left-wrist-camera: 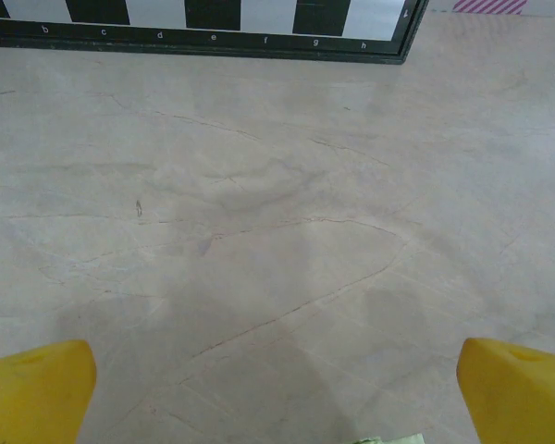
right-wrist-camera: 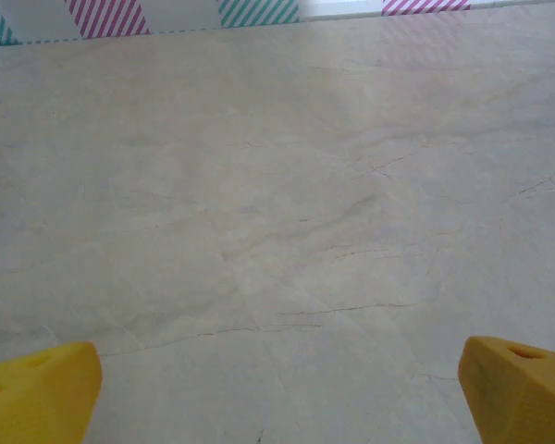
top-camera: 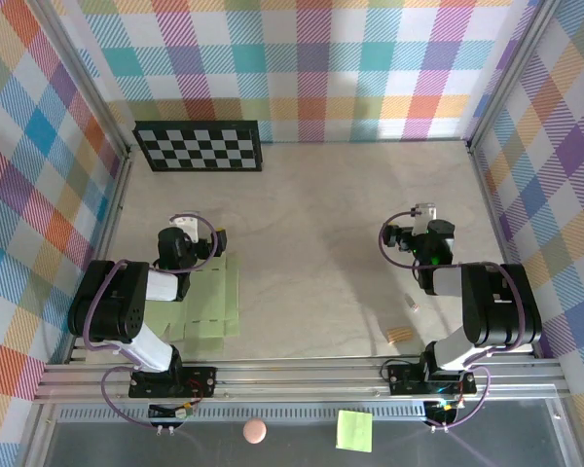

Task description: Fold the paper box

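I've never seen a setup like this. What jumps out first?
The bright plaid walls around the table, and a black-and-white checkerboard at the back left. At the near left, a flat pale-green paper box lies partly under the left arm, not yet folded. The left gripper and right gripper both hang open, yellow fingertips wide apart above the marbled tabletop.

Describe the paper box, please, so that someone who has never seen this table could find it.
On the marble-look table, look at the left arm at the near edge. The paper box lies flat beside and partly under that arm, a pale lime-green card sheet with crease lines. The sticky note behind the arms' bases is smaller, brighter green and square.
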Action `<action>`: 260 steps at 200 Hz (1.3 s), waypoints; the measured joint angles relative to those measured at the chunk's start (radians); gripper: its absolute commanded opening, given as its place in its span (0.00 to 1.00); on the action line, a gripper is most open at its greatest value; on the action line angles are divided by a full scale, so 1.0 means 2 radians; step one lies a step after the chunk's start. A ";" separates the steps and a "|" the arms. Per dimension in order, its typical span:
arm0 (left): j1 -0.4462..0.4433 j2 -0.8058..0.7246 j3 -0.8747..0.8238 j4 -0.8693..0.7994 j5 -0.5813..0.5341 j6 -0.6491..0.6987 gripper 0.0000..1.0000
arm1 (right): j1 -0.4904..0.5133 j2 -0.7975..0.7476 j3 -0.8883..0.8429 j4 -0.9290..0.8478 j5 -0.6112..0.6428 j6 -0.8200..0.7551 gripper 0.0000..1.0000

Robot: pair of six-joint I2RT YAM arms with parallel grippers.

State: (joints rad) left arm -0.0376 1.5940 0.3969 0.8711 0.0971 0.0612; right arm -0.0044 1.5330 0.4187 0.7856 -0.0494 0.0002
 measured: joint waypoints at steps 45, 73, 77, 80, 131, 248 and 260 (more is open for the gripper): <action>0.000 0.000 0.000 0.000 0.000 0.000 1.00 | 0.000 0.000 0.000 0.000 0.000 0.000 0.99; 0.000 0.000 0.000 0.000 0.000 0.000 1.00 | 0.000 0.000 0.000 0.000 0.000 0.000 0.99; 0.000 0.000 0.000 0.000 0.000 0.000 1.00 | 0.000 0.000 0.000 0.000 0.000 0.000 0.99; 0.000 0.000 0.000 0.000 0.000 0.000 1.00 | 0.000 0.000 0.000 0.000 0.000 0.000 0.99; 0.000 0.000 0.000 0.000 0.000 0.000 1.00 | 0.000 0.000 0.000 0.000 0.000 0.000 0.99; 0.001 -0.004 -0.001 -0.002 -0.012 -0.004 1.00 | 0.000 -0.006 0.000 -0.006 0.003 0.000 0.99; 0.000 -0.018 -0.002 -0.008 -0.015 -0.006 1.00 | 0.000 -0.021 0.000 -0.023 0.004 0.000 0.99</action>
State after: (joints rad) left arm -0.0368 1.5589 0.3931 0.8551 0.0662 0.0502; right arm -0.0044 1.4918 0.4191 0.7399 -0.0422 0.0006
